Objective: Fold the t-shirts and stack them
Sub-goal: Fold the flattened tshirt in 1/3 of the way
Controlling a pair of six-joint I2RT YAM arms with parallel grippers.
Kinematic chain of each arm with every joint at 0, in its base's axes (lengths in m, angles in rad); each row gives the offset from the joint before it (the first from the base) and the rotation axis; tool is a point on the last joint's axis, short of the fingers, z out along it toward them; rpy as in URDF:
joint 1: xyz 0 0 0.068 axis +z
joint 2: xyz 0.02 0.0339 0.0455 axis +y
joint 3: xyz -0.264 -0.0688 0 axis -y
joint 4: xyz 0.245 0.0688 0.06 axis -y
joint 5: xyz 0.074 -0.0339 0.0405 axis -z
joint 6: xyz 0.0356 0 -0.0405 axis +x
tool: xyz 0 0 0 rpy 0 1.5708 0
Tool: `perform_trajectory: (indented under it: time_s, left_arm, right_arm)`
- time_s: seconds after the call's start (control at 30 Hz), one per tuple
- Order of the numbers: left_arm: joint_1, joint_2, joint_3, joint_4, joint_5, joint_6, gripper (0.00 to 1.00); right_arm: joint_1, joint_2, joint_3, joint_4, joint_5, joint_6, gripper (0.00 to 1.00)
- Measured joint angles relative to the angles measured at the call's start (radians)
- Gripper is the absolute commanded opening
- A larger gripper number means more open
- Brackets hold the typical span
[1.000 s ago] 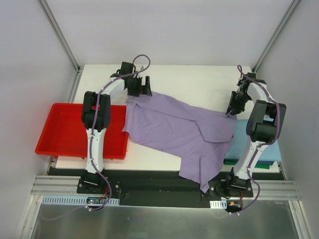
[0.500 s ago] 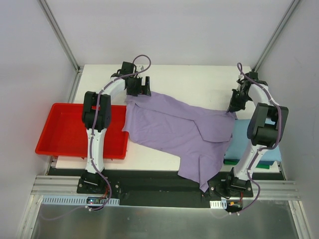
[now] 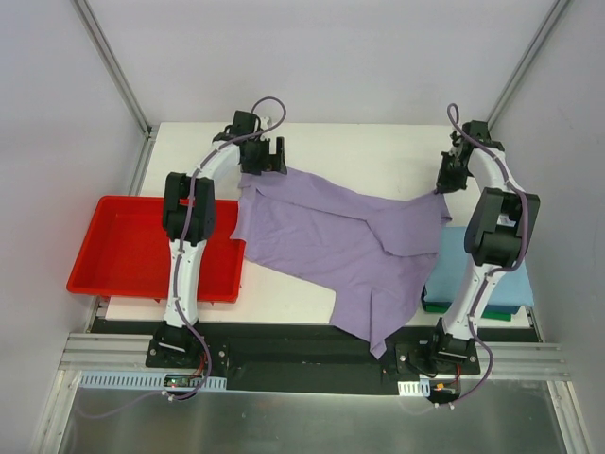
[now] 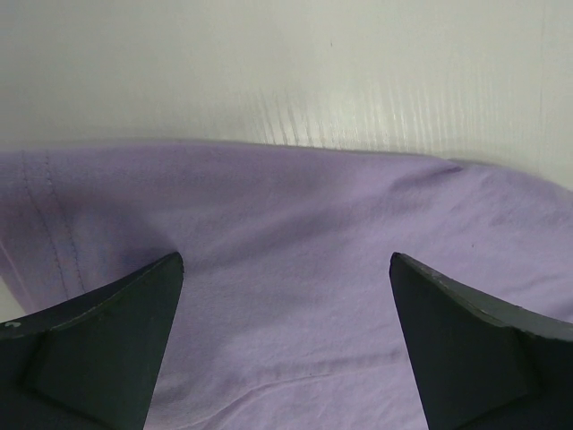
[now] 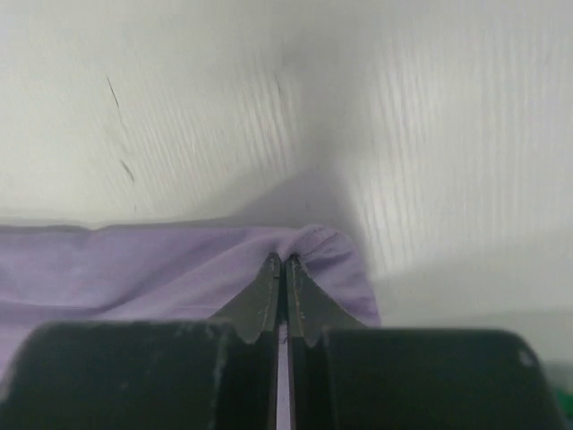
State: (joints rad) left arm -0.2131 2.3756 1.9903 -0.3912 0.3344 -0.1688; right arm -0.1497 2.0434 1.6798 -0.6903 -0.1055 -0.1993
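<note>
1. Top external view: right gripper (image 3: 440, 188), clamped on the lavender t-shirt (image 3: 331, 241), has dragged its corner back across the table (image 3: 378, 156).
2. The left gripper (image 4: 285, 262) hangs spread above it.
3. The light blue t-shirt (image 3: 454, 270) lies half covered.

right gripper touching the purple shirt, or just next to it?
Touching. The right wrist view shows the right gripper shut on a puckered edge of the lavender t-shirt, with the cloth pinched between its closed tips.
</note>
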Motion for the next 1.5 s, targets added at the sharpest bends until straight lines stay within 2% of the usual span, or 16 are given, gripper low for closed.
perform_trajectory:
  time_s: [0.33, 0.5, 0.77, 0.8, 0.87, 0.9, 0.97, 1.03, 1.17, 1.2, 1.37, 1.5]
  left_arm:
    - [0.023, 0.158, 0.256, -0.01, -0.031, -0.062, 0.99]
    - [0.032, 0.246, 0.4, -0.002, -0.06, -0.115, 0.99]
    - [0.051, 0.305, 0.46, 0.113, -0.091, -0.245, 0.99]
    - [0.054, 0.306, 0.46, 0.124, -0.104, -0.258, 0.99]
    - [0.063, 0.308, 0.46, 0.145, -0.115, -0.273, 0.99]
    - [0.07, 0.308, 0.46, 0.158, -0.118, -0.282, 0.99]
    - [0.085, 0.308, 0.46, 0.183, -0.12, -0.291, 0.99]
    - [0.098, 0.308, 0.46, 0.206, -0.119, -0.291, 0.99]
    - [0.117, 0.298, 0.452, 0.23, -0.118, -0.27, 0.99]
    - [0.119, 0.28, 0.426, 0.233, -0.12, -0.259, 0.99]
    - [0.12, 0.097, 0.219, 0.229, -0.088, -0.216, 0.99]
    - [0.111, -0.039, 0.119, 0.243, 0.009, -0.2, 0.99]
  right_arm:
    - [0.003, 0.326, 0.458, 0.029, 0.011, -0.043, 0.01]
    - [-0.002, 0.454, 0.635, 0.021, 0.011, -0.048, 0.01]
    - [-0.035, 0.489, 0.679, 0.042, -0.033, -0.018, 0.12]
    - [-0.037, 0.489, 0.679, 0.043, -0.038, -0.016, 0.17]
    - [-0.038, 0.489, 0.679, 0.044, -0.04, -0.009, 0.34]
    - [-0.039, 0.488, 0.679, 0.044, -0.04, -0.003, 0.49]
    - [-0.041, 0.483, 0.678, 0.042, -0.037, 0.009, 0.72]
    - [-0.041, 0.467, 0.668, 0.039, -0.037, 0.015, 0.84]
    - [-0.04, 0.37, 0.586, 0.021, -0.047, 0.016, 0.92]
    - [-0.037, 0.336, 0.56, 0.015, -0.052, 0.016, 0.98]
    - [0.002, 0.129, 0.376, -0.025, -0.045, 0.009, 0.96]
    - [0.106, 0.017, 0.24, -0.048, -0.028, 0.023, 0.96]
